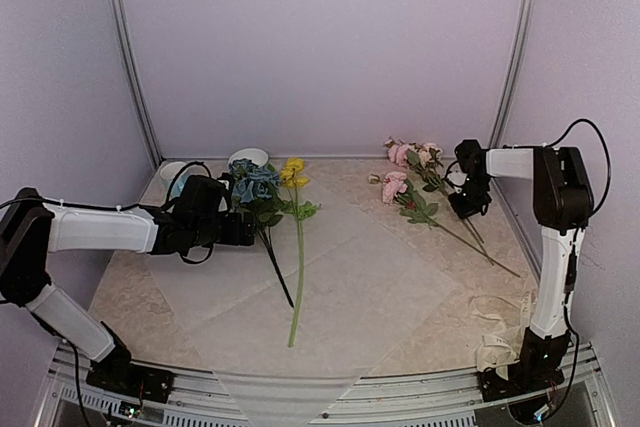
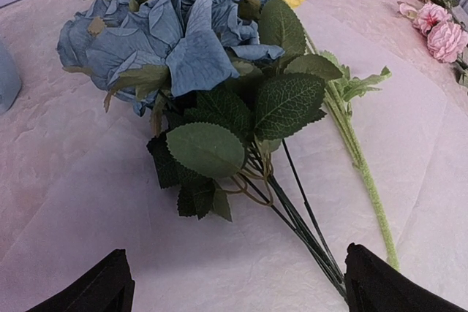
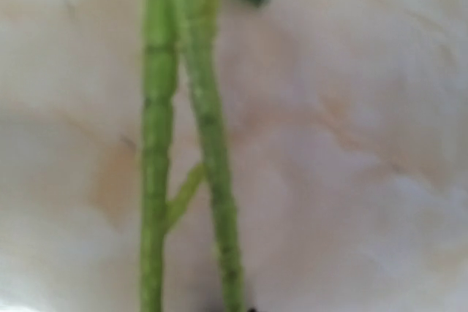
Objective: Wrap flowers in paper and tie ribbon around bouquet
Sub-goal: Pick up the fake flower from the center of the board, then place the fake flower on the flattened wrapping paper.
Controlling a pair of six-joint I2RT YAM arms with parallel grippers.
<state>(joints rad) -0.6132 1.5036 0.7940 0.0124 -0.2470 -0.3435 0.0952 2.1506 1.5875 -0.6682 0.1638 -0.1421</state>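
Note:
The flowers lie apart in three lots. Blue roses [image 1: 255, 185] and a yellow bloom [image 1: 294, 172] with a long stalk rest on the paper [image 1: 340, 297], a wide translucent white sheet. Pink blooms [image 1: 408, 159] lie at the back right, off the sheet. My left gripper [image 1: 240, 230] stands open beside the blue bunch [image 2: 183, 42]; its dark stalks [image 2: 307, 231] pass close to the right finger [image 2: 387, 286]. My right gripper [image 1: 466, 209] is down on the pink flowers' stalks. Two green stalks [image 3: 212, 144] fill the right wrist view, and one runs into the shut jaws.
Two white bowls [image 1: 178, 172] [image 1: 248, 157] stand at the back left behind the left gripper. A crumpled cream band [image 1: 495, 347], perhaps the ribbon, lies by the right arm's base. Pale walls close the table on three sides.

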